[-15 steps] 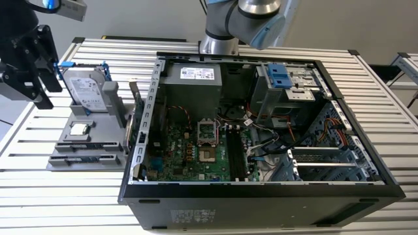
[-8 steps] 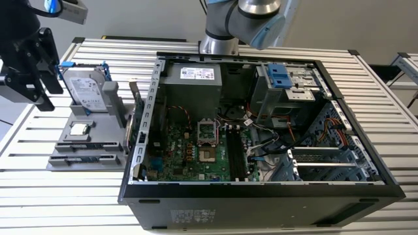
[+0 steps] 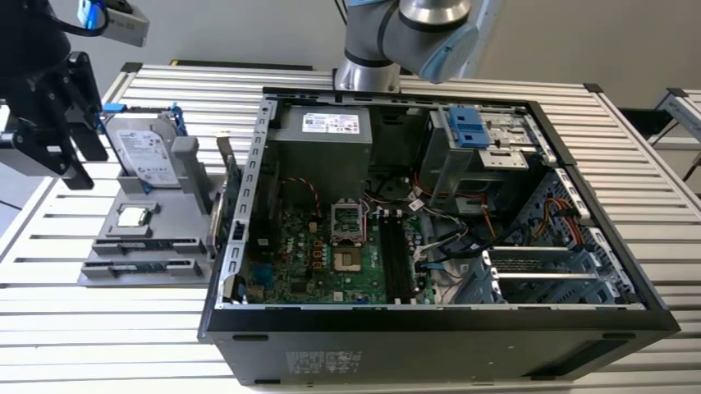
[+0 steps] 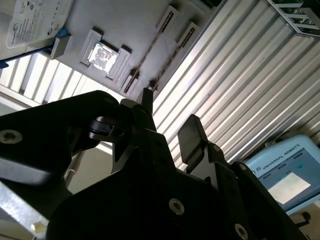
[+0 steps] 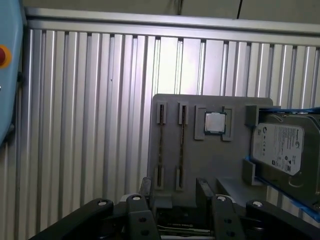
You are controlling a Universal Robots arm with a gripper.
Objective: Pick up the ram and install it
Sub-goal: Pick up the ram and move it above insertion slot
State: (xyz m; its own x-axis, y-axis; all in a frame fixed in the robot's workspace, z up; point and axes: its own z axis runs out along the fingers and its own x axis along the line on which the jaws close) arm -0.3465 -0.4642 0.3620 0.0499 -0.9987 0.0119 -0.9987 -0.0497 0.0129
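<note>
Two ram sticks [image 5: 161, 145] stand on edge side by side in slots of a grey fixture plate [image 5: 200, 165]; in the exterior view they are the ram sticks [image 3: 148, 245] at the plate's near end. My black gripper [image 5: 174, 200] hangs above the plate's edge, apart from the sticks, with its fingers [image 5: 202, 192] spread and nothing between them. The second wrist view shows the same open gripper [image 4: 170, 122] with the ram sticks [image 4: 150, 50] beyond it. In the exterior view the gripper [image 3: 75, 164] sits at the far left, beside the plate.
On the fixture plate [image 3: 164, 222] also lie a silver processor chip [image 3: 134, 217] and a hard drive [image 3: 148, 148] in a blue frame. An open computer case [image 3: 438, 316] stands to the exterior view's right of it, its motherboard [image 3: 328, 263] and long dark slots [image 3: 395, 254] exposed. The table [image 3: 110, 328] is ribbed aluminium.
</note>
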